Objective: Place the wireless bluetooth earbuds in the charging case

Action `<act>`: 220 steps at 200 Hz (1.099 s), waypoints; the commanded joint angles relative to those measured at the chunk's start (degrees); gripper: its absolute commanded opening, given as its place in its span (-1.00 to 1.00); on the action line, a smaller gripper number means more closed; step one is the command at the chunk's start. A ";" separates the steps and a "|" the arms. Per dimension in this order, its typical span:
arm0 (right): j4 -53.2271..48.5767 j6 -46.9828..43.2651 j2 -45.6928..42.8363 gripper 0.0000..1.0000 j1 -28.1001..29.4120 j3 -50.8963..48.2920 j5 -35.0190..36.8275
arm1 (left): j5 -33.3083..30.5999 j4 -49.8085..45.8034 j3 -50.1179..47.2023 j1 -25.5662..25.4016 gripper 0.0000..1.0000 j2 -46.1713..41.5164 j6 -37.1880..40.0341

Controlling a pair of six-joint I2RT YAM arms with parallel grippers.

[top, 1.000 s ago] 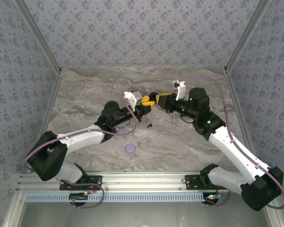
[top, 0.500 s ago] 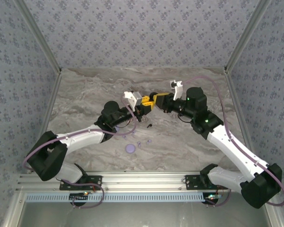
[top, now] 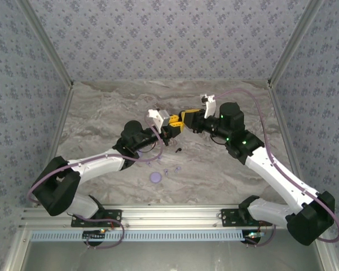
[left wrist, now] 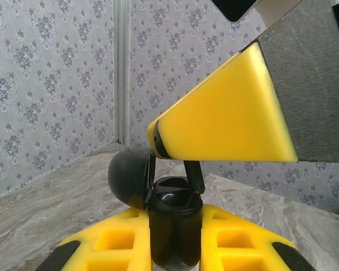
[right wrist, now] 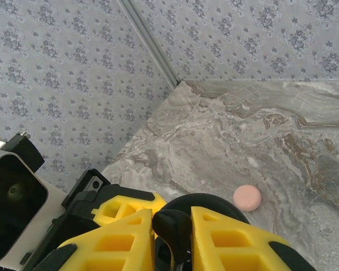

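Observation:
My left gripper point(top: 172, 130) is shut on the black charging case point(left wrist: 175, 226), which stands upright between its yellow fingers with the round lid point(left wrist: 128, 178) hinged open to the left. My right gripper point(top: 184, 119) hangs right above the case, shut on a black earbud point(right wrist: 172, 228). The earbud's stem point(left wrist: 193, 176) reaches down into the case's open mouth. On the table near the left arm lie another black bud point(top: 177, 149) and two tiny lilac buds point(top: 166, 170) point(top: 178, 167).
A lilac disc point(top: 155, 177) lies on the marble table in front of the left arm. A pink disc point(right wrist: 247, 197) rests on the table beyond the case. Patterned walls close in the back and both sides.
The right arm has shifted left and its wrist has turned, bringing the held earbud closer over the case. The left arm and the case have stayed put.

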 commanded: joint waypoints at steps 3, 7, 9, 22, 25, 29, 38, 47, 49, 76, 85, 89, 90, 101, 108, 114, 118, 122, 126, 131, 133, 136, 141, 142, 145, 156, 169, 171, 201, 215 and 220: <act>0.30 -1.33 0.55 -0.55 0.54 1.56 1.08 | 2.00 2.59 1.71 -0.37 -1.00 0.48 0.11; 0.43 -1.19 0.57 -0.56 0.53 1.56 0.98 | 2.06 2.59 1.71 -0.36 -1.00 0.49 0.12; 0.43 -1.21 0.55 -0.55 0.58 1.54 0.92 | 2.07 2.57 1.66 -0.37 -1.00 0.43 0.08; 0.74 -1.28 0.56 -0.55 0.55 1.62 1.01 | 1.98 2.59 1.62 -0.38 -1.00 0.45 0.03; 0.83 -1.29 0.55 -0.55 0.57 1.62 1.07 | 1.90 2.59 1.62 -0.34 -1.00 0.51 0.03; 0.81 -1.33 0.55 -0.55 0.56 1.66 1.08 | 1.90 2.59 1.62 -0.36 -1.00 0.51 0.03; 0.85 -1.53 0.66 -0.55 0.62 1.87 1.33 | 1.90 2.59 1.63 -0.32 -1.00 0.55 -0.05; 0.71 -1.70 0.72 -0.56 0.62 1.89 1.43 | 1.90 2.59 1.63 -0.38 -1.00 0.59 -0.13; 0.74 -1.75 0.77 -0.55 0.62 1.89 1.48 | 1.90 2.59 1.69 -0.38 -1.00 0.56 -0.14; 0.80 -1.91 1.31 -0.55 0.69 1.98 1.58 | 1.93 2.59 1.71 -0.38 -1.00 0.64 -0.23; 0.88 -1.94 1.42 -0.55 0.67 2.04 1.65 | 1.93 2.59 1.68 -0.36 -1.00 0.62 -0.27; 0.94 -1.87 1.45 -0.55 0.71 1.98 1.69 | 1.98 2.59 1.71 -0.36 -1.00 0.56 -0.30; 0.95 -1.86 1.48 -0.55 0.67 1.98 1.74 | 2.03 2.59 1.71 -0.33 -1.00 0.56 -0.27; 1.21 -1.88 1.60 -0.55 0.69 2.06 1.70 | 1.94 2.59 1.71 -0.37 -1.00 0.57 -0.27; 1.21 -1.89 1.68 -0.56 0.69 2.17 1.77 | 1.89 2.59 1.66 -0.36 -1.00 0.61 -0.23; 1.27 -1.88 1.64 -0.56 0.69 2.16 1.75 | 1.85 2.50 1.71 -0.33 -1.00 0.64 -0.24; 1.34 -1.88 1.69 -0.55 0.71 2.23 1.74 | 1.90 2.50 1.71 -0.32 -1.00 0.59 -0.29; 1.38 -1.90 1.77 -0.55 0.75 2.24 1.62 | 1.85 2.52 1.70 -0.37 -1.00 0.63 -0.32; 1.27 -1.96 1.82 -0.56 0.71 2.32 1.68 | 1.81 2.46 1.71 -0.38 -1.00 0.64 -0.28; 1.19 -2.11 1.86 -0.55 0.79 2.40 1.53 | 1.79 2.50 1.71 -0.38 -1.00 0.63 -0.28; 1.17 -2.05 1.93 -0.55 0.73 2.41 1.55 | 1.81 2.50 1.71 -0.38 -1.00 0.64 -0.31; 1.14 -2.11 1.95 -0.55 0.73 2.42 1.46 | 1.74 2.50 1.71 -0.33 -1.00 0.60 -0.32; 1.07 -2.24 2.03 -0.55 0.74 2.42 1.48 | 1.75 2.50 1.71 -0.33 -1.00 0.56 -0.32; 1.06 -2.23 2.04 -0.55 0.72 2.42 1.46 | 1.69 2.50 1.71 -0.35 -1.00 0.60 -0.32; 0.93 -2.21 2.04 -0.55 0.78 2.42 1.44 | 1.69 2.50 1.71 -0.37 -1.00 0.58 -0.32; 0.64 -2.41 2.22 -0.55 0.73 2.34 1.32 | 1.57 2.42 1.71 -0.33 -1.00 0.55 -0.43; 0.29 -2.54 2.37 -0.55 0.79 2.24 1.24 | 1.46 2.33 1.71 -0.36 -1.00 0.42 -0.41; 0.26 -2.56 2.39 -0.55 0.80 2.24 1.23 | 1.46 2.33 1.71 -0.37 -1.00 0.43 -0.41; -0.58 -3.31 2.24 -0.56 0.98 1.89 1.49 | 1.28 2.24 1.78 -0.38 -1.00 0.37 -0.45; -0.71 -3.49 2.22 -0.55 1.03 1.71 1.77 | 1.29 2.15 1.71 -0.35 -1.00 0.38 -0.49; -0.83 -3.61 2.23 -0.55 0.98 1.72 1.78 | 1.20 2.08 1.79 -0.37 -1.00 0.32 -0.47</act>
